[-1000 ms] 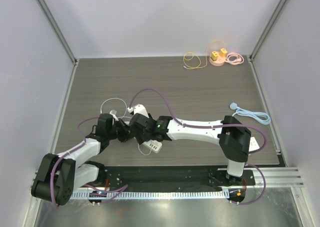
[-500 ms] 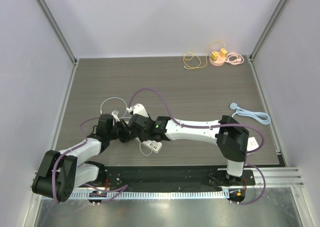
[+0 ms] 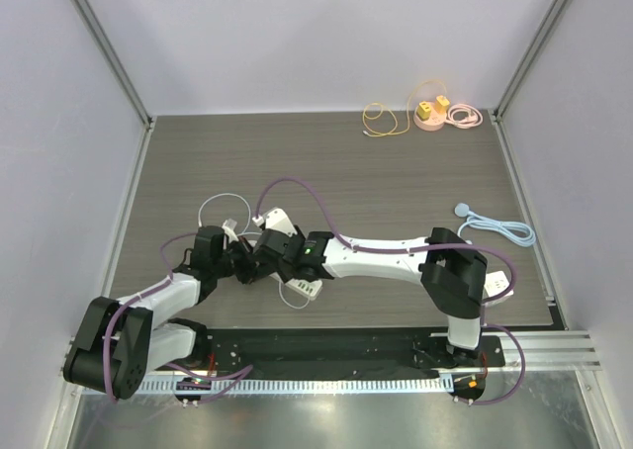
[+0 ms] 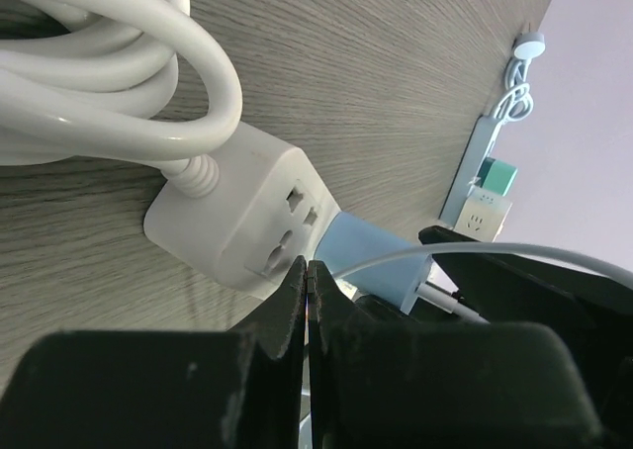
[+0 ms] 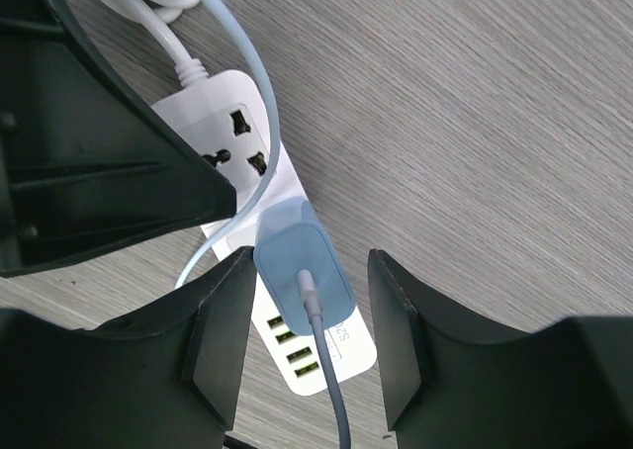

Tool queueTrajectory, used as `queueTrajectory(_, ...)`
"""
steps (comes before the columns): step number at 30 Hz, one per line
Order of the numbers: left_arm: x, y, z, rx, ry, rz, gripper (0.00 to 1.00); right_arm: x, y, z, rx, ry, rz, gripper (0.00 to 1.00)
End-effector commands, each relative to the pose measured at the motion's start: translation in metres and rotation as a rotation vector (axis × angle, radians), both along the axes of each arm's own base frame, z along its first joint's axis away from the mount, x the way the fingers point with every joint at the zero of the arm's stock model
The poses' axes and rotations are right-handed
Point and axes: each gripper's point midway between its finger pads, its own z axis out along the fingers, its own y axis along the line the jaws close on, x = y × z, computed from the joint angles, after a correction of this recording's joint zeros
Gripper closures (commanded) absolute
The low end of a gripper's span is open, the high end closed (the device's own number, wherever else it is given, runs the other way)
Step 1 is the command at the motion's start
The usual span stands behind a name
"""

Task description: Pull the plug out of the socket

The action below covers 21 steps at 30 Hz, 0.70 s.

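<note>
**A:** Plug first. Where does it sit?

**B:** The blue plug (image 5: 302,266) is seated in the white power strip (image 5: 232,142), roughly midway along it. Its thin cable (image 5: 321,370) trails off toward the right wrist camera. The strip lies flat on the table (image 5: 495,123), close in front of the arms.

**A:** And the right gripper?

**B:** The right gripper (image 5: 312,261) straddles the plug with one finger on each side. Its jaws stand apart and a gap shows only on the right side, so I read it as lined up but grasping nothing.

**A:** Why is the left gripper down there too?

**B:** The left gripper (image 4: 309,271) is clenched, fingers pressed together with nothing between them. Its tip is at the strip's edge, just beside the plug. My guess is that it is there to pin the strip so it doesn't lift along with the plug. Whether it actually bears down, I cannot tell.

**A:** Is the thick cord (image 4: 119,63) in the way?

**B:** No. It coils beyond the strip's end, apart from the plug.

**A:** What does the next move call for?

**B:** Probably closing on the plug's flat sides, then pulling straight out from the strip. The smooth shell could slip, or the strip could drag.
</note>
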Motion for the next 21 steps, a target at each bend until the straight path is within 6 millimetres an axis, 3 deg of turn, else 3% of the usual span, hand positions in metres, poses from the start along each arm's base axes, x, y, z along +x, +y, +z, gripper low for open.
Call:
queueTrajectory(1,-0.002,0.000,0.001,-0.003,-0.010,-0.021,1.00,0.001,-0.007,0.006,-0.029,-0.024,-0.012,0.45)
queueTrajectory(11,-0.010,0.001,-0.012,0.008,0.032,-0.031,1.00,-0.001,-0.005,-0.010,-0.056,0.001,0.004,0.48)
queueTrajectory(21,-0.019,0.004,-0.030,0.039,0.106,-0.031,1.00,-0.002,0.005,-0.016,-0.020,0.005,0.031,0.57)
